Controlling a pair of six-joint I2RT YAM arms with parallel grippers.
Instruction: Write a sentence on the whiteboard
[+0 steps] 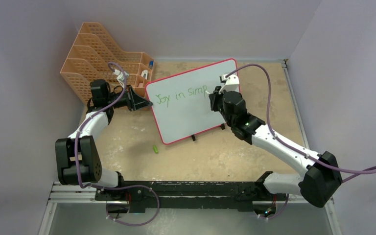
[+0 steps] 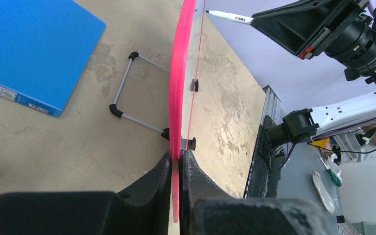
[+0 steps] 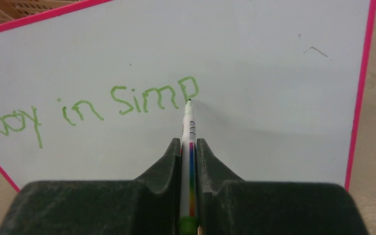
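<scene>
Marker (image 3: 189,120) in right tool (image 3: 189,143), tip on whiteboard (image 3: 274,88) at sentence (image 3: 84,111) end

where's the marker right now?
In the right wrist view, the marker is clamped in the right end effector, tip on the whiteboard at the last letter of the green sentence.

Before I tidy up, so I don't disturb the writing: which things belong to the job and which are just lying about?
In use: whiteboard, clamped by the left tool; green sentence, so far "Joy in Simp"; marker in the right tool.
Lying about: orange file rack; blue folder; small green piece.
</scene>
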